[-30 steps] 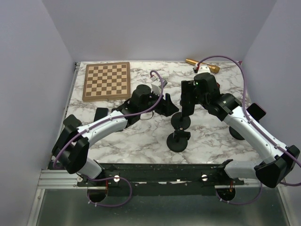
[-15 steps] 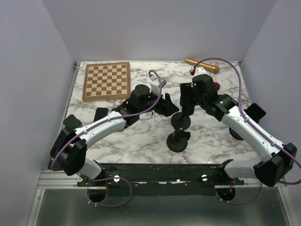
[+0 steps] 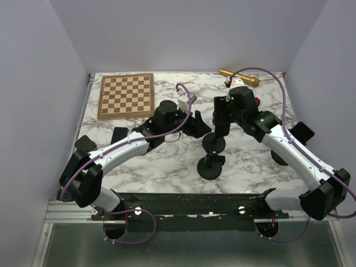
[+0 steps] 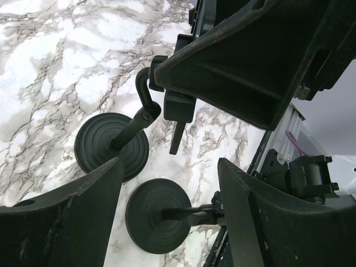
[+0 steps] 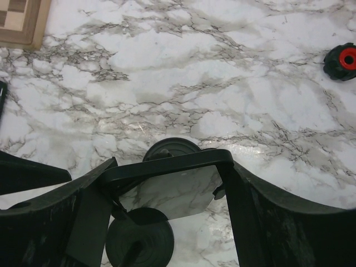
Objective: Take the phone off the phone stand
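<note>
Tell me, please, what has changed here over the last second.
The right pincer eased slightly left and closed on the phone, uncovering the red knob behind it. The left pincer stayed open, the phone is still on its stand, and the chessboard has not moved.

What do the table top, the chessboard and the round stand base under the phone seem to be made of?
Table top: marble or a marble-look laminate, white with grey veins, slightly glossy.
Chessboard: wood, with light and dark brown squares and a plain brown border.
Stand base: probably matt black plastic or rubber, moulded with concentric rings.
</note>
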`<state>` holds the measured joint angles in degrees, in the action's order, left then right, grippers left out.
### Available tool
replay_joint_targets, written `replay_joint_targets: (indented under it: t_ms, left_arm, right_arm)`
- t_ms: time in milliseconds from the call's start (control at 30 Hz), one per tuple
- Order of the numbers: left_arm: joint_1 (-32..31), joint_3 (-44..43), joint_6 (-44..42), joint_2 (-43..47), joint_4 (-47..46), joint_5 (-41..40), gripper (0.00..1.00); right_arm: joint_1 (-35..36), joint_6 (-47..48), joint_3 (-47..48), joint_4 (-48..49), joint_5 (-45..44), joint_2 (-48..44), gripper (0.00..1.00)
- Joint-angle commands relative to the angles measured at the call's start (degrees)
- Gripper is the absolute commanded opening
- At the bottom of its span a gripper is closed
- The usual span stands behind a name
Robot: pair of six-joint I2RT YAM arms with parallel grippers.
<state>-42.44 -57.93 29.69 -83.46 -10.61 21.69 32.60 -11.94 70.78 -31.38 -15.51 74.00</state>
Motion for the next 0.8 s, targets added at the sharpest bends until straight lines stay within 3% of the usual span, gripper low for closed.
replay_joint_targets:
  t_ms: [0,167,267,467,767]
  left_arm:
    - [0.2,0.5,0.0,0.9,-1.3,1.2,0.76]
    - [0.2,-2.0,-1.0,-1.6,-2.1,0.8,0.80]
    - [0.1,-4.3,-2.2,-3.8,-2.8,0.3,0.79]
    - [-0.5,-7.4,-5.2,-8.1,-4.2,-2.9,0.66]
    - [-2.2,-8.5,-5.8,-10.9,-7.2,-4.1,0.62]
  right_arm:
    - [-0.3,1.1,-1.1,1.8,1.4,1.0,0.69]
    - [-0.3,2.0,-2.0,1.8,1.1,0.7,0.14]
    - [-0.3,2.4,-2.5,1.9,0.6,0.7,0.01]
    - [-0.3,2.2,-2.8,2.5,3.6,0.6,0.01]
    - [-0.3,1.6,-2.2,2.4,4.4,1.5,0.01]
